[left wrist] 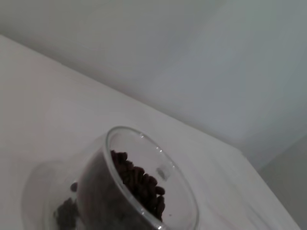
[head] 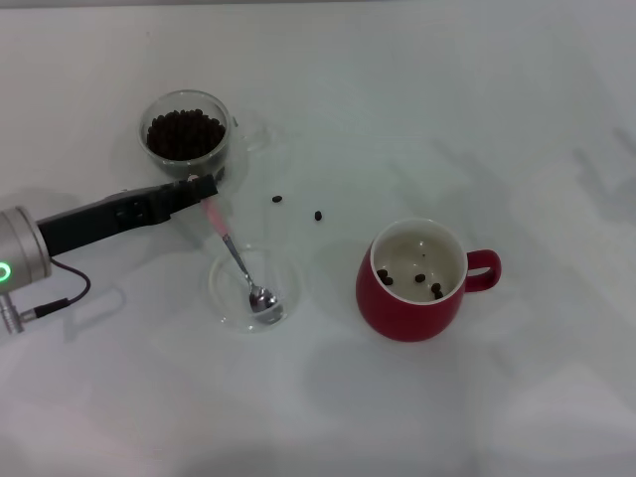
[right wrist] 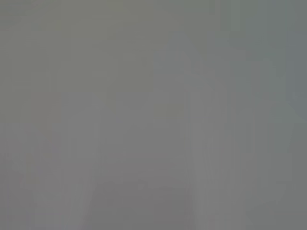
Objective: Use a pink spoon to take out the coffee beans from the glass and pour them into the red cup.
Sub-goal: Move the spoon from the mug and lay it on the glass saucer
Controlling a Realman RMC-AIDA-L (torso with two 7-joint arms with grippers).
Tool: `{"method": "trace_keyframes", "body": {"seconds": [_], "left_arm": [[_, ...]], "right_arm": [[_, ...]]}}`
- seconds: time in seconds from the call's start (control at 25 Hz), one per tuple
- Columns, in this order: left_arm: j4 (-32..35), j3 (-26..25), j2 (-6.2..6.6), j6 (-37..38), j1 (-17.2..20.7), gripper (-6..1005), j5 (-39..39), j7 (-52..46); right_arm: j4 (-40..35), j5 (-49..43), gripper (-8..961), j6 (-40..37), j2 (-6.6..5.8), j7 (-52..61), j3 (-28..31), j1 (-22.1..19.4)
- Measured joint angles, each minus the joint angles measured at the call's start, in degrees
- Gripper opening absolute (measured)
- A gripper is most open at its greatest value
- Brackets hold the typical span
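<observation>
Left arm reaching in over the white bench [head: 417, 99], its pincer at the spoon handle.

The rounded glossy red cup [head: 409, 303], a few beans inside, stands well right of the clear glass mug [head: 187, 136] full of dark coffee beans [head: 184, 134]. Between them a shallow clear dish [head: 231, 298] cradles the bowl of the pink-handled metal spoon [head: 238, 263], likely as a rest. The left pincer [head: 204, 191] lies low, nearly level, at the handle's top end; whether it grips, I cannot tell. Two beans lie loose on the bench.

No legible text, label, brand, number or sign found in any view. Glass [head: 187, 137], red cup [head: 415, 280], pink spoon [head: 237, 260] and table [head: 447, 119]: all unmarked. Only sign-like item: green lit ring on left arm housing [head: 5, 272], near left edge of table; no characters readable on it.
</observation>
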Motion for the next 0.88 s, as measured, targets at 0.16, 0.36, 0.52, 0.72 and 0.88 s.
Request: {"method": "trace_keyframes", "body": {"seconds": [0.16,0.36,0.52,0.72,0.88], "left_arm": [[-0.06,0.01,0.03,-0.34,0.41,284,0.05,0.04],[0.06,-0.09,0.28,-0.47,0.68,321,0.11,0.05],[0.55,-0.16,0.51,0.00,1.23,350,-0.33,0.72],[0.82,-0.16,0.89,0.62,1.82,523,-1.17,1.31],[3.39,-0.26,1.05,0.65,3.47,605,-1.31,1.40]], "right_arm": [[0.00,-0.12,654,0.00,0.00,0.00,-0.04,0.00],[0.00,-0.31,654,0.00,0.00,0.00,-0.06,0.00],[0.00,-0.34,653,0.00,0.00,0.00,-0.06,0.00],[0.00,-0.35,653,0.00,0.00,0.00,-0.06,0.00],[0.00,-0.36,653,0.00,0.00,0.00,-0.07,0.00]]}}
